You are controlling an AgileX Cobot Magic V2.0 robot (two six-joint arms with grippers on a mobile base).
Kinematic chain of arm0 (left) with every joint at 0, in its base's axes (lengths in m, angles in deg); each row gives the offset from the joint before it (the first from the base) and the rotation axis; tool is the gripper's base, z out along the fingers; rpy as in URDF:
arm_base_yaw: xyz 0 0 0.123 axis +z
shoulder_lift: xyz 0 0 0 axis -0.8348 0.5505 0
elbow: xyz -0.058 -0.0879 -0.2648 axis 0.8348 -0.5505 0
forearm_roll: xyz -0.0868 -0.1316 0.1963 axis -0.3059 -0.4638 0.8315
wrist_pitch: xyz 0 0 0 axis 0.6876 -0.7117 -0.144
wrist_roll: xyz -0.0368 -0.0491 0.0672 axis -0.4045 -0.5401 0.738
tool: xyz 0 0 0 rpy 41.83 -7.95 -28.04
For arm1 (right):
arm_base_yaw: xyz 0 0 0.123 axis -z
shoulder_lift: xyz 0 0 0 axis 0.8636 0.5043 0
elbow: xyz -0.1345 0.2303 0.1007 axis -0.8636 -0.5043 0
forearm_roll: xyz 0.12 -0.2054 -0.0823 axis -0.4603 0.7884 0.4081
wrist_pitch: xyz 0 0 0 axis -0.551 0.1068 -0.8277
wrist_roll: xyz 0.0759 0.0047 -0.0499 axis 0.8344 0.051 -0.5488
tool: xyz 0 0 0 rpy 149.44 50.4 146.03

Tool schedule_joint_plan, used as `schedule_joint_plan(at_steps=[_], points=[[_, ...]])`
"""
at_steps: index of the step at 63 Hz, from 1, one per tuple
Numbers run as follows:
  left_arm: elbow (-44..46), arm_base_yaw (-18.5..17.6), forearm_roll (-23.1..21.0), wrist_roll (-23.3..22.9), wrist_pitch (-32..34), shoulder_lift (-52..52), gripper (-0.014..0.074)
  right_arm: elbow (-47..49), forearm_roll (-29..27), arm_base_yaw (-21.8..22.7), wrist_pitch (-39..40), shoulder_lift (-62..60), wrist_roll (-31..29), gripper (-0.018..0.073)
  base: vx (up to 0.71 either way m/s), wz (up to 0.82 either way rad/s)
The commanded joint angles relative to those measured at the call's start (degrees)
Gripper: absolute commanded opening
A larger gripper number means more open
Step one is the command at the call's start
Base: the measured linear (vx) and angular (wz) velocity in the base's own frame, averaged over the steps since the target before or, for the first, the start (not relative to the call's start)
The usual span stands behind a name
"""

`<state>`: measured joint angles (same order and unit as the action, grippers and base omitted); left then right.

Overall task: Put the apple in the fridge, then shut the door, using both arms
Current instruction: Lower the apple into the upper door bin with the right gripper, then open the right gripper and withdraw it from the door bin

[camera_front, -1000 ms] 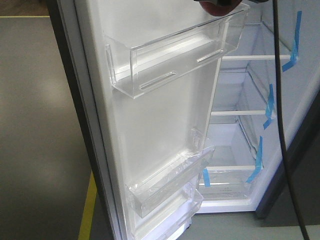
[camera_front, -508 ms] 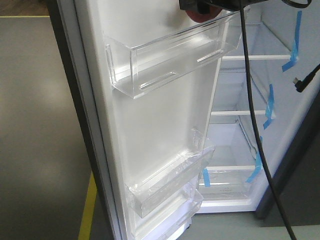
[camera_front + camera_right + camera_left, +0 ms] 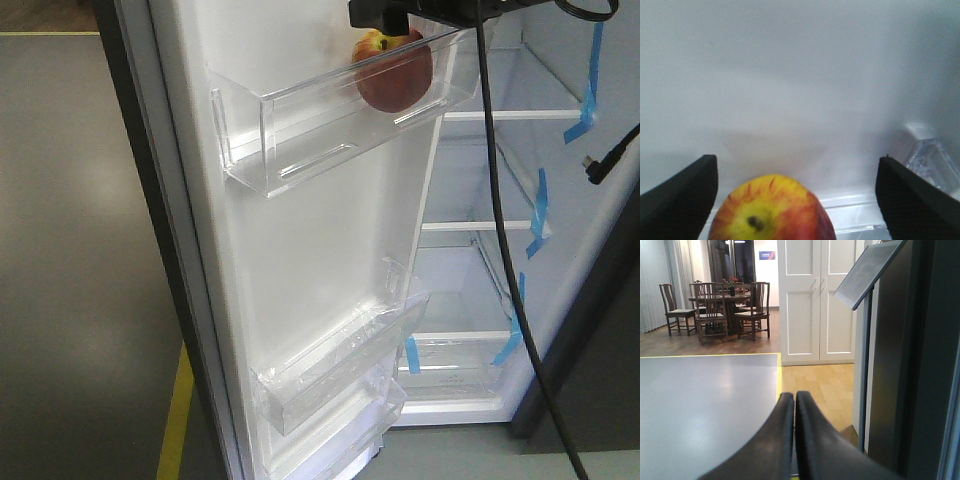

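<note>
The fridge (image 3: 465, 275) stands open, and its door (image 3: 320, 240) is swung wide, with the white lining and clear bins facing the camera. The apple (image 3: 393, 72) sits in the right end of the top door bin (image 3: 290, 125), stem up and resting against the bin's clear front wall.

The right hand (image 3: 796, 165) hovers directly above the apple, fingers spread wide and touching nothing. In its wrist view the fruit lies low between the fingers, slightly left of centre.

The step looks like clearing out before the door is closed. The right hand should probably lift straight up so a finger does not clip the bin's lip or nudge the apple, then draw back. Its black cable (image 3: 497, 200) hangs across the opening and should leave with it.

The left hand (image 3: 794, 397), fingers pressed together, points out at the room beside a dark panel.
</note>
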<state>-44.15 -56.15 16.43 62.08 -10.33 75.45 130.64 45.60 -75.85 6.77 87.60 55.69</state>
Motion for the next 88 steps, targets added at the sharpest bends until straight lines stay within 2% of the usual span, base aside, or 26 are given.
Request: schedule_joint_plan(at_steps=[1,10,16,38,55,72,88], points=[[-1.20,-0.43,-0.52,-0.23,4.07,-0.89,-0.0006,1.84,-0.93,0.02,2.05,-4.46,-0.36,0.0621,0.00,0.00],[-1.20,-0.43,-0.52,-0.23,4.07,-0.89,-0.0006,0.48,-1.19,-0.04,-1.34,-7.85,-0.86,0.0590,0.00,0.00],[-1.20,-0.43,-0.52,-0.23,4.07,-0.89,-0.0006,-5.00,-2.60,-0.04,-0.55,-11.74,-1.56,0.0573,0.00,0.00],[-1.20,-0.43,-0.52,-0.23,4.07,-0.89,-0.0006,-40.06,-6.70,-0.04,10.65,-33.99,-6.09,0.0568,0.00,0.00],[-1.20,-0.43,-0.52,-0.23,4.07,-0.89,-0.0006,-60.65,-6.93,0.01,12.01,-51.31,-5.83,0.0568,0.00,0.00],[-1.20,-0.43,-0.52,-0.23,4.07,-0.89,-0.0006,-75.15,-10.35,0.01,6.21,-69.99,-5.83,0.0568,0.00,0.00],[-1.20,-0.43,-0.52,-0.23,4.07,-0.89,-0.0006,-80.58,-11.35,0.01,-3.03,-83.53,-3.59,0.0568,0.00,0.00]])
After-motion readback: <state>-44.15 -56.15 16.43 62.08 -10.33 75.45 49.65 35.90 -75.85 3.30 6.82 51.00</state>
